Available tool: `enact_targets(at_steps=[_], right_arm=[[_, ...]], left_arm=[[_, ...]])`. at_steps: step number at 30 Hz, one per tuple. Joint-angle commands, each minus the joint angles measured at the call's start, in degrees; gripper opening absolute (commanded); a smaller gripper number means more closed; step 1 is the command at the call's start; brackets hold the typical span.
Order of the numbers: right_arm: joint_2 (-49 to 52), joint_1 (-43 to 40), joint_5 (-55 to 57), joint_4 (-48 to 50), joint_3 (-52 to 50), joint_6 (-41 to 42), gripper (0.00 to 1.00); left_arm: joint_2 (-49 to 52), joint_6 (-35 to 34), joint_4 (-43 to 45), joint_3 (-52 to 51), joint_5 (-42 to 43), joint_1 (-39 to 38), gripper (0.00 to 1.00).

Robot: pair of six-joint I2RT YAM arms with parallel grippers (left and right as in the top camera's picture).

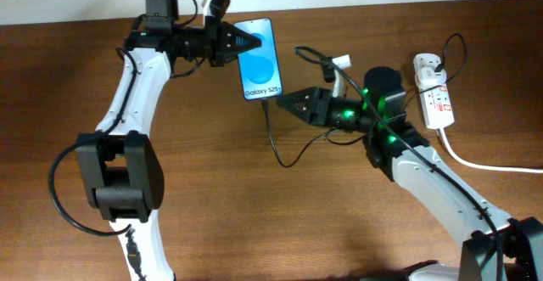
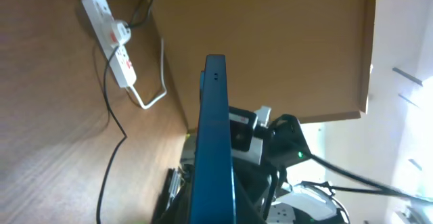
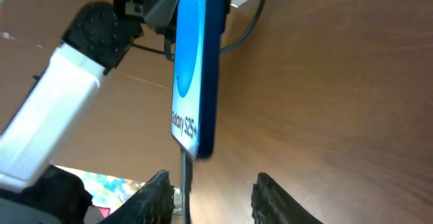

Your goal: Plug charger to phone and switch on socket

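Grips the phone with the left gripper near the middle of the counter's far edge, jaws clamped on one long side, blue screen facing up. Holds the right gripper just beside the phone's near end, jaws apart on both sides of the charger, its tip touching that end and its thin cable trailing toward the near edge. Has the socket lying toward the far right corner, well apart from the phone.
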Motion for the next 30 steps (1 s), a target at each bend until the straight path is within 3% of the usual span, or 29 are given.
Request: enact_targets(at_steps=[1, 12, 19, 30], right_arm=[[-1.1, -2.3, -4.1, 0.3, 0.5, -1.1, 0.44], [-1.1, -3.0, -3.7, -9.6, 0.5, -8.1, 0.5], [-1.1, -3.0, -3.8, -10.9, 0.5, -9.1, 0.51], [-1.1, -3.0, -3.8, -15.4, 0.5, -12.4, 0.51]], left_arm=[[0.0, 2.3, 0.0, 0.0, -0.6, 0.4, 0.0], [0.2, 4.6, -1.6, -8.9, -15.1, 0.4, 0.0], [0.2, 5.0, -2.3, -14.3, -22.6, 0.1, 0.0], [0.3, 8.1, -9.1, -15.1, -36.9, -0.3, 0.0]])
